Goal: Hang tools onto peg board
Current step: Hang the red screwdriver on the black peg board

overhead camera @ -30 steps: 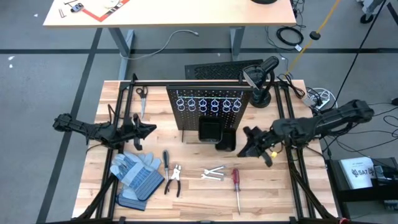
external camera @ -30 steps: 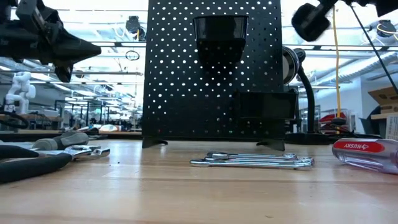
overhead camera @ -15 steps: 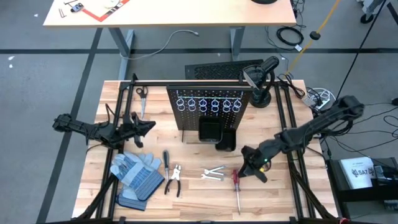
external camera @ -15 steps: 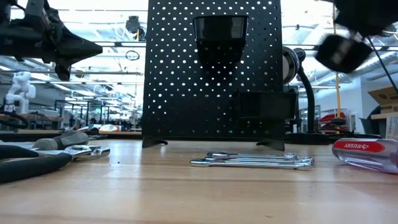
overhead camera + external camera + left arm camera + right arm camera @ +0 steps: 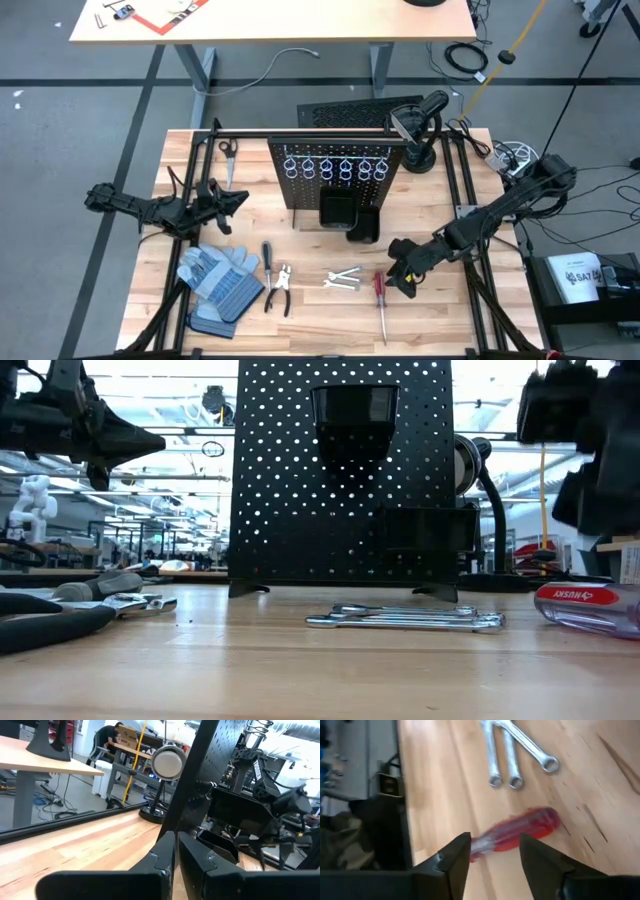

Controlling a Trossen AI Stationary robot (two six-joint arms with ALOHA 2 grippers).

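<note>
On the left of the bench (image 5: 300, 300) nothing has shifted over the last second: the left gripper (image 5: 236, 204) hangs in the same spot beside the peg board (image 5: 336, 172), above the work gloves (image 5: 215, 285), with its jaws pressed together and holding nothing. The grey-handled screwdriver (image 5: 267, 254) and the pliers (image 5: 281, 290) lie flat just right of the gloves, the wrenches (image 5: 342, 279) further right, in front of the board. Every ring on the board is bare, so by the look of it no tool has been hung yet.

The change is on the right. A second ago the right gripper (image 5: 398, 266) was up near the black bin (image 5: 338, 210) at the foot of the board; it has since swung down and toward the front of the bench, and now sits just beside the handle end of the red screwdriver (image 5: 380, 298). Its jaws, which were together, have spread apart, and the right wrist view shows the red handle (image 5: 520, 832) lying on the wood between and beyond the two fingers (image 5: 456, 854), not yet touched. I judge this to be the approach to a first pick.

The right arm reaches in from the right edge, stretched low and slanting toward the middle, wrist tipped down at the bench. The left arm is held level, pointing inward.
</note>
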